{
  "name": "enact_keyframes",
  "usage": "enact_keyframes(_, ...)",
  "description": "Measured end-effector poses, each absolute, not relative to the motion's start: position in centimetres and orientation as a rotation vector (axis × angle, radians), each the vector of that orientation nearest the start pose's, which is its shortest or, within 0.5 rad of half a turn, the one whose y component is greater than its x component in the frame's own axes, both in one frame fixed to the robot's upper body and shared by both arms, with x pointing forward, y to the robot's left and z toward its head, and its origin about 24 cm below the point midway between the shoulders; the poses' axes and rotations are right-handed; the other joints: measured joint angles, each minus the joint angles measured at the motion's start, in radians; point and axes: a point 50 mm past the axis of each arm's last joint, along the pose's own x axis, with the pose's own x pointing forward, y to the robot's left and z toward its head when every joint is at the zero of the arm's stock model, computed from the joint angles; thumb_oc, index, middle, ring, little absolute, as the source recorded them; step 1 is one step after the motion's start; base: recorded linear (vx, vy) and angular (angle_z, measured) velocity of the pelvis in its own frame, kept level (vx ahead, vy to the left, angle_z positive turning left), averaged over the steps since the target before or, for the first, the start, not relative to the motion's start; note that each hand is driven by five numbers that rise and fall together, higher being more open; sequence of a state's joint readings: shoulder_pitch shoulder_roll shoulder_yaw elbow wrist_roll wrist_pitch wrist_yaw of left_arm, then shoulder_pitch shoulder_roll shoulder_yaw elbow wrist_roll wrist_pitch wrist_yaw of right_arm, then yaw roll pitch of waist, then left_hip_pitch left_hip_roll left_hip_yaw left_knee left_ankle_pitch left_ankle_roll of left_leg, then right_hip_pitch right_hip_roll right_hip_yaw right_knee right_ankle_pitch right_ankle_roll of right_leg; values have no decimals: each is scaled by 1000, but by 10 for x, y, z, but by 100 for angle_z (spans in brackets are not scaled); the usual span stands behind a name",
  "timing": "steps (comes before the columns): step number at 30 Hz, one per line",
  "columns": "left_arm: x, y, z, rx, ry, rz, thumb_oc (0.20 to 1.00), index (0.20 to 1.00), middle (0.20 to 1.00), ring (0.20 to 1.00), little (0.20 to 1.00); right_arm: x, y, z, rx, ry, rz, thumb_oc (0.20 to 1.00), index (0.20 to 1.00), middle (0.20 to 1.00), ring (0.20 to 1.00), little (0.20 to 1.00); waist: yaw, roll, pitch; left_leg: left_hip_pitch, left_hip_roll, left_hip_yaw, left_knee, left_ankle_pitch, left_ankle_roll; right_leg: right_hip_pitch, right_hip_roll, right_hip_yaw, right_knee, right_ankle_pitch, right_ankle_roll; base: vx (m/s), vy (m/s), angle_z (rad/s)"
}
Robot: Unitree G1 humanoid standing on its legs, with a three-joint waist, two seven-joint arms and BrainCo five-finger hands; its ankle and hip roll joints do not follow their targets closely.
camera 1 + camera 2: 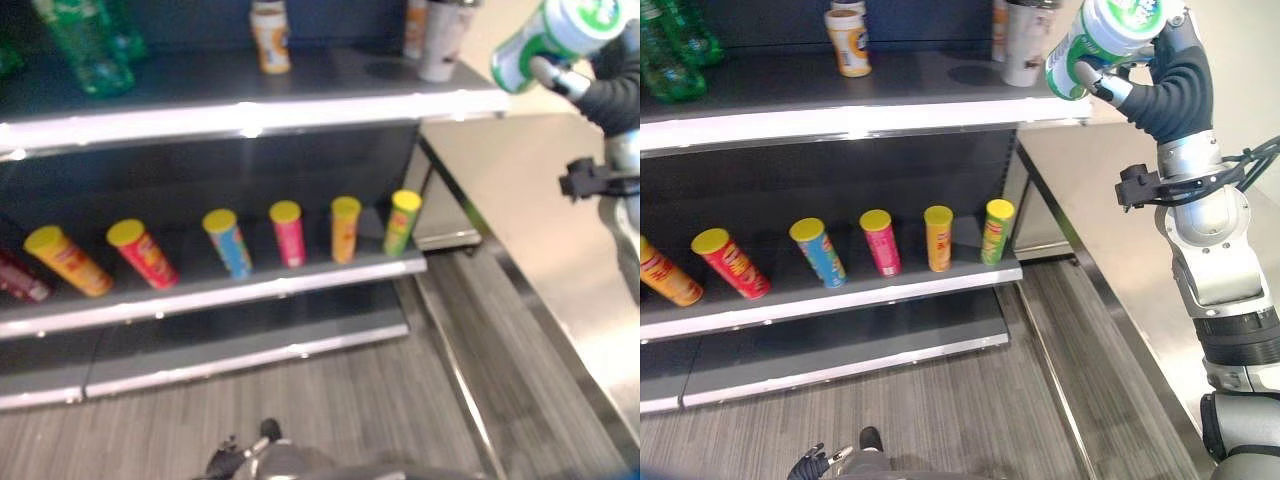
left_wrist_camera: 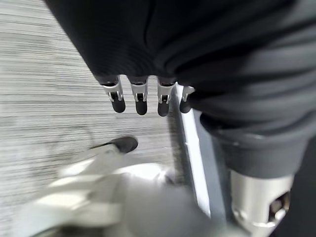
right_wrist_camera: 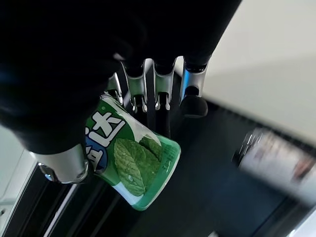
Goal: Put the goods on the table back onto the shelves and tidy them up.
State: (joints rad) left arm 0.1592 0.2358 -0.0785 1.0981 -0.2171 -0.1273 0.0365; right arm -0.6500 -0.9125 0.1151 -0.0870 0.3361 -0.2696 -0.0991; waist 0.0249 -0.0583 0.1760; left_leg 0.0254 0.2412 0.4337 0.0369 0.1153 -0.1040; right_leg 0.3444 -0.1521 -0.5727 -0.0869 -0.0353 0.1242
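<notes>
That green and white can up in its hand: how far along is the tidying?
Looks partly done: seven tubes stand in a row on the middle shelf, and cups and green bottles sit on the top shelf. In hand: the right hand holds the green and white can by that shelf's right end. Left: setting it down. The left hand hangs idle.

Right arm raised with its hand closed on a can; left hand hanging low.

The right arm (image 1: 1215,260) comes up from the lower right and stands almost upright, silver-grey segments stacked under the dark ribbed wrist cover. At its top the right hand (image 1: 1170,75) is bent toward the robot's left, fingers (image 3: 148,91) and thumb curled round a green and white can (image 1: 1102,32), held tilted. The left hand (image 2: 148,96) hangs low, the dark-tipped fingers (image 2: 140,101) in a row pointing down, side by side and only slightly bent, holding nothing.
</notes>
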Motion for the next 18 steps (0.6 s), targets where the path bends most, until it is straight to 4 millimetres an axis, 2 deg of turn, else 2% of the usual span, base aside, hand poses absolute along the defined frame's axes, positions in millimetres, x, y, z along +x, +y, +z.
enact_keyframes(2,66,244,-156,100,1103,244,1000,1000,1000,1000,1000,289,-201,307,-551,-937,164,200,200,200,200,200,3,-14,-7,-6,-42,-32,-3,-4,14,-1,-38,-5,37,6,-3,19,250,55)
enact_keyframes(4,73,250,-153,118,1083,243,1000,1000,1000,1000,1000,301,-203,309,-558,-902,149,200,200,200,200,200,17,-25,-13,-10,-75,-54,-1,-17,35,-2,-73,-17,77,6,-3,18,217,54)
enact_keyframes(8,75,256,-151,145,1084,241,1000,1000,1000,1000,1000,323,-209,306,-535,-821,98,200,200,200,200,200,35,-20,-31,-18,-125,-87,-11,-33,65,-17,-124,-18,148,11,2,48,280,37)
enact_keyframes(10,76,253,-152,159,1088,215,1000,1000,1000,1000,1000,336,-214,302,-537,-755,68,200,200,200,200,200,43,-9,-38,-11,-161,-96,-37,-28,79,-23,-159,-23,186,15,1,56,253,32)
enact_keyframes(12,80,244,-155,179,1095,157,1000,1000,1000,1000,1000,348,-229,290,-511,-649,17,200,200,200,200,200,32,25,-47,12,-181,-126,-63,-32,111,-78,-220,-8,370,15,2,-15,94,55)
enact_keyframes(13,82,245,-154,185,1088,152,1000,1000,1000,1000,1000,350,-232,286,-505,-618,15,200,200,200,200,200,29,33,-48,27,-187,-151,-90,-34,134,-111,-236,39,440,-12,16,-10,77,48)
enact_keyframes(14,85,247,-152,199,1079,147,1000,1000,1000,1000,1000,351,-232,286,-495,-612,18,200,200,200,200,200,26,36,-48,29,-190,-171,-104,-27,144,-136,-218,93,438,-64,34,11,22,55)
enact_keyframes(15,94,250,-150,210,1061,148,1000,1000,1000,1000,1000,353,-234,287,-502,-604,10,200,200,200,200,200,16,38,-46,22,-188,-193,-117,-18,151,-170,-164,211,353,-97,55,64,-27,46)
enact_keyframes(16,96,251,-149,212,1055,148,1000,1000,1000,1000,1000,354,-236,287,-501,-598,3,200,200,200,200,200,16,37,-47,23,-188,-197,-123,-16,151,-181,-147,238,307,-100,65,53,-31,42)
enact_keyframes(18,102,253,-147,218,1033,146,1000,1000,1000,1000,1000,359,-240,285,-499,-567,-11,200,200,200,200,200,18,26,-51,22,-198,-210,-125,-15,146,-197,-112,276,99,-54,65,41,-67,28)
